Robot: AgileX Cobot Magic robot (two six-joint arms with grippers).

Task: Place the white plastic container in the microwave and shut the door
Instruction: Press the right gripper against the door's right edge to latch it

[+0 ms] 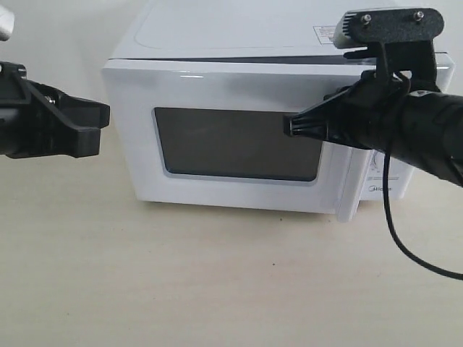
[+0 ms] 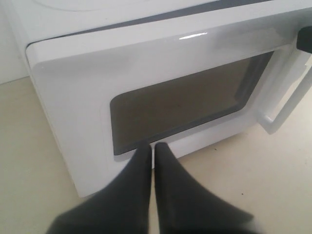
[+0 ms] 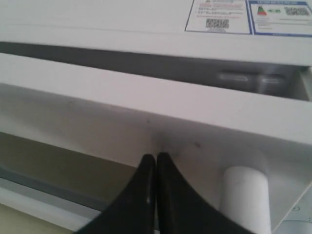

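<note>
The white microwave [image 1: 239, 29] stands at the back of the table. Its door [image 1: 217, 90], with a dark window [image 1: 231, 144], is swung nearly to, and a narrow dark gap still shows along its top edge [image 3: 146, 61]. My right gripper [image 1: 293, 125] is shut and empty, its tips [image 3: 156, 157] against the door face just beside the white bar handle [image 3: 243, 195]. My left gripper [image 1: 107, 119] is shut and empty, hovering off the microwave's left side, its tips [image 2: 152, 146] pointing at the door's lower part [image 2: 146, 63]. The white plastic container is hidden from every view.
Pale wooden tabletop [image 1: 217, 275] spreads in front of the microwave. A black cable [image 1: 394, 231] hangs from my right arm down to the table at the right. Stickers [image 3: 219, 14] sit on the microwave's top.
</note>
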